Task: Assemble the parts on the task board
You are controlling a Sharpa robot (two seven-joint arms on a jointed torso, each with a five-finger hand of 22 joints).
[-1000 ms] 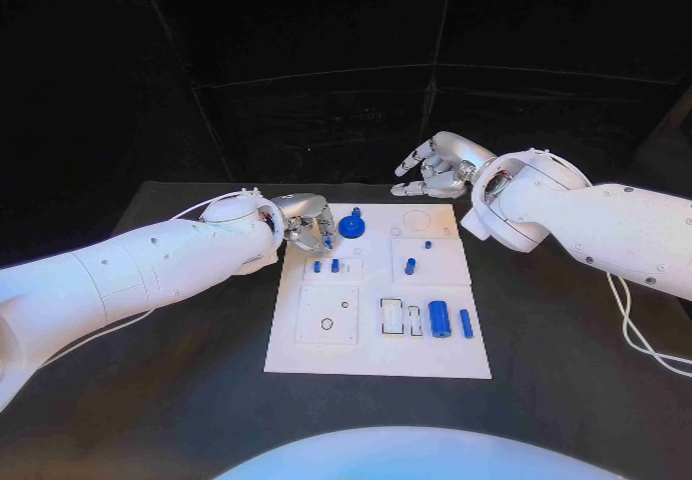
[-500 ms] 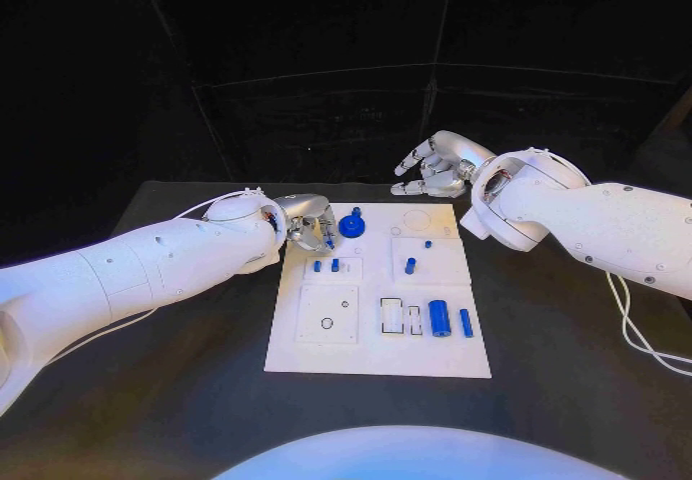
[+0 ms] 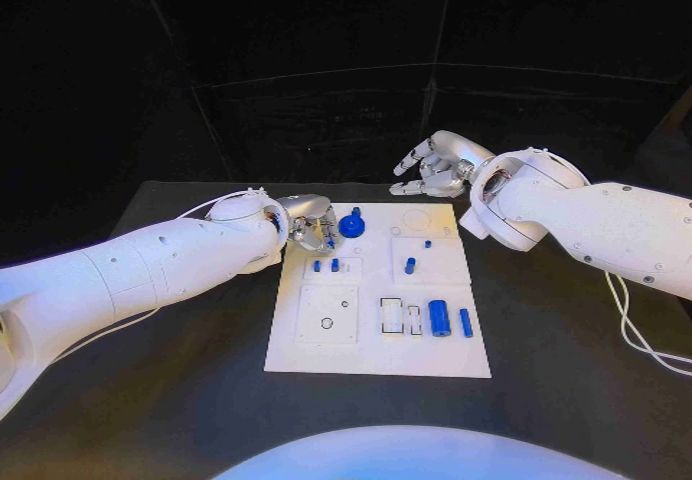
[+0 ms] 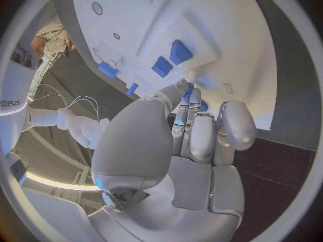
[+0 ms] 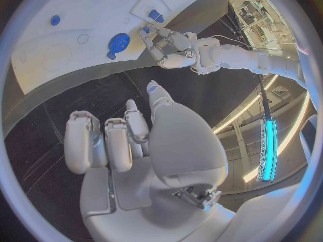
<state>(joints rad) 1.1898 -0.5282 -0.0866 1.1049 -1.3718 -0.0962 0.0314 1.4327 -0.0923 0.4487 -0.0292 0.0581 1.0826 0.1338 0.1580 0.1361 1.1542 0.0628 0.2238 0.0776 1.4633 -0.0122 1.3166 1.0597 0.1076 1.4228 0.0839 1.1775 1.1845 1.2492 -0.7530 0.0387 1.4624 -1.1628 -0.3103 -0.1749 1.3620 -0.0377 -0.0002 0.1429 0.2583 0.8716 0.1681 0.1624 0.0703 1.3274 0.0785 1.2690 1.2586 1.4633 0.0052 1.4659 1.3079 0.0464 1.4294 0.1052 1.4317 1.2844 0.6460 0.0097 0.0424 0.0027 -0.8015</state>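
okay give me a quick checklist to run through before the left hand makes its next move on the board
1. Left hand at the task board's far left corner, by the blue gear: ok.
2. Left hand actually grips a part: cannot tell, its fingers hide the contact.
3. Right hand off the board, behind its far edge, holding nothing: ok.
4. Large blue cylinder and slim blue peg lie loose near the right edge: ok.
5. Rectangular slot unblocked: ok.

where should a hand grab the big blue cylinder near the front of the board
Grip the big blue cylinder across its round sides, near the middle, coming from above. It lies flat on the task board, long axis running front to back, with a slim blue pin close beside it, so fingers should stay narrow.
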